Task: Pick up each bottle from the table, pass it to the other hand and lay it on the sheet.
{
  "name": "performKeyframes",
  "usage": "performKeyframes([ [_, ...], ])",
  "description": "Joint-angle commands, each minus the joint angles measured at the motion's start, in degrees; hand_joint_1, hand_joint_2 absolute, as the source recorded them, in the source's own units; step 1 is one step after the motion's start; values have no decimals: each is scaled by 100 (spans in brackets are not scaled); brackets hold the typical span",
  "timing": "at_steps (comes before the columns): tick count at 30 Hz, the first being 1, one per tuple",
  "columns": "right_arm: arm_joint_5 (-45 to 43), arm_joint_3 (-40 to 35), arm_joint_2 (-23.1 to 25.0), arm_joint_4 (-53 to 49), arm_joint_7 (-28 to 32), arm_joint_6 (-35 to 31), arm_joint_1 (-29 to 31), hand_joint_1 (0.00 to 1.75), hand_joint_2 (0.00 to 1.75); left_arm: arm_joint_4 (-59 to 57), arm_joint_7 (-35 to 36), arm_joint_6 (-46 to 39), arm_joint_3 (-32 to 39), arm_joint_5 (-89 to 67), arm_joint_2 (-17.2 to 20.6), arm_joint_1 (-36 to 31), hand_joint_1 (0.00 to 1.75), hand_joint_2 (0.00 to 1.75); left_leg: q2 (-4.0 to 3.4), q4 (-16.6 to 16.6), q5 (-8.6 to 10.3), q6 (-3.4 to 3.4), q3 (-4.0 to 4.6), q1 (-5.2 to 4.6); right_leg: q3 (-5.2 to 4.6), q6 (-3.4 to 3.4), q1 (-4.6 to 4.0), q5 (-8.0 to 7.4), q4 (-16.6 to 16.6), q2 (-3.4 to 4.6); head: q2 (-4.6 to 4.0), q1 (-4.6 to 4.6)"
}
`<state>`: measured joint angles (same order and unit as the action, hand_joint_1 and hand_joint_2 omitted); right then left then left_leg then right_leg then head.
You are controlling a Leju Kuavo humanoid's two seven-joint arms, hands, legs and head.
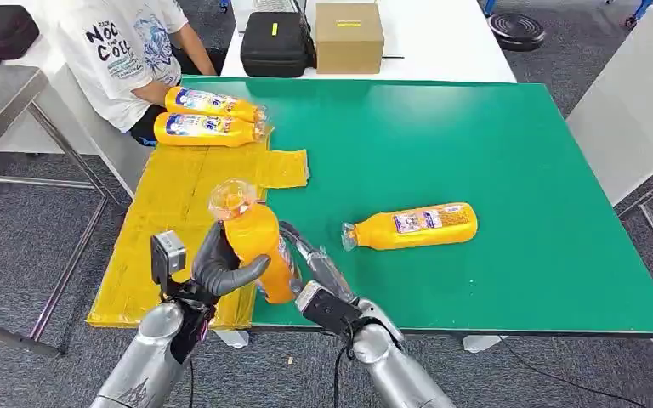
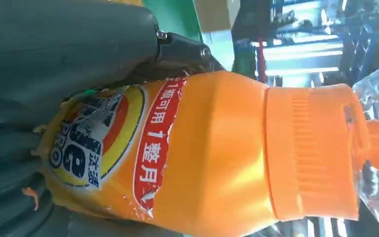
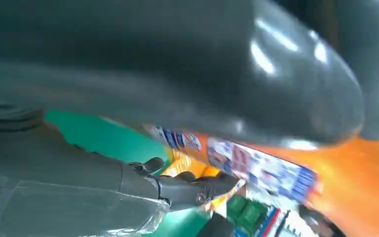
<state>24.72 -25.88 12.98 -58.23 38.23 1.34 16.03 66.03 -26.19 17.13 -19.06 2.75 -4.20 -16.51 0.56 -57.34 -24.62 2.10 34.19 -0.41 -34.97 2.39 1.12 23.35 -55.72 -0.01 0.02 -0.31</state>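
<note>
An orange bottle (image 1: 259,246) with a clear cap stands upright in the air over the table's near edge, between my two hands. My left hand (image 1: 221,268) wraps it from the left, thumb across its front. My right hand (image 1: 306,259) reaches behind it from the right. The left wrist view shows the bottle (image 2: 212,148) with its label against my left hand (image 2: 54,49). In the right wrist view my right hand (image 3: 177,64) lies over the bottle (image 3: 261,168). Another bottle (image 1: 412,225) lies on the green table (image 1: 476,144). Two bottles (image 1: 212,104) (image 1: 208,129) lie on the yellow sheet (image 1: 178,204).
A person in a white T-shirt (image 1: 127,51) sits at the far left corner. A black case (image 1: 276,42) and a cardboard box (image 1: 349,36) stand on the white table behind. A metal table (image 1: 0,93) is at the left.
</note>
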Motion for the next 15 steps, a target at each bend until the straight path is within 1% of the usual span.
performKeyframes([
  [1, 96, 122, -344, -1449, -73, -71, -186, 0, 0, -583, 35, -303, 232, -512, 196, -341, 175, 175, -1, -3, -8, -14, -15, 9, 16, -12, -10, 8, -2, -2, 0, -7],
  [2, 96, 122, -344, -1449, -73, -71, -186, 0, 0, -583, 35, -303, 232, -512, 196, -341, 175, 175, 9, -1, -2, -9, -9, 5, 9, -8, -6, 8, -1, -14, 0, -4],
  [3, 96, 122, -344, -1449, -73, -71, -186, 0, 0, -583, 35, -303, 232, -512, 196, -341, 175, 175, 15, -5, -9, -15, -23, 11, 26, -14, -13, 15, -2, -21, 0, -7],
  [4, 96, 122, -344, -1449, -73, -71, -186, 0, 0, -583, 35, -303, 232, -512, 196, -341, 175, 175, 8, 0, -3, -8, -13, 7, 12, -8, -8, 6, 2, -10, 0, -4],
  [6, 98, 120, -337, -1443, -76, -70, -179, 0, 0, -587, 32, -303, 230, -517, 185, -333, 175, 175, -1, -9, -17, -15, -31, 16, 33, -14, -18, 15, 0, -4, 0, -7],
  [7, 98, 120, -337, -1443, -76, -70, -179, 0, 0, -587, 32, -303, 230, -517, 185, -333, 175, 175, -4, -1, -7, -9, -18, 8, 18, -9, -9, 7, 3, -3, 0, -4],
  [11, 98, 120, -337, -1443, -76, -70, -179, 0, 0, -587, 32, -303, 230, -517, 185, -333, 175, 175, 0, -6, -15, -15, -29, 15, 33, -14, -16, 14, 1, -6, 0, -4],
  [13, 98, 120, -337, -1443, -76, -70, -179, 0, 0, -587, 32, -303, 230, -517, 185, -333, 175, 175, -2, 1, -5, -8, -14, 6, 14, -8, -7, 5, 4, -2, 0, -4],
  [15, 98, 120, -337, -1443, -76, -70, -179, 0, 0, -587, 32, -303, 230, -517, 185, -333, 175, 175, 0, 2, -6, -10, -19, 8, 19, -10, -9, 7, 4, -4, 0, -4],
])
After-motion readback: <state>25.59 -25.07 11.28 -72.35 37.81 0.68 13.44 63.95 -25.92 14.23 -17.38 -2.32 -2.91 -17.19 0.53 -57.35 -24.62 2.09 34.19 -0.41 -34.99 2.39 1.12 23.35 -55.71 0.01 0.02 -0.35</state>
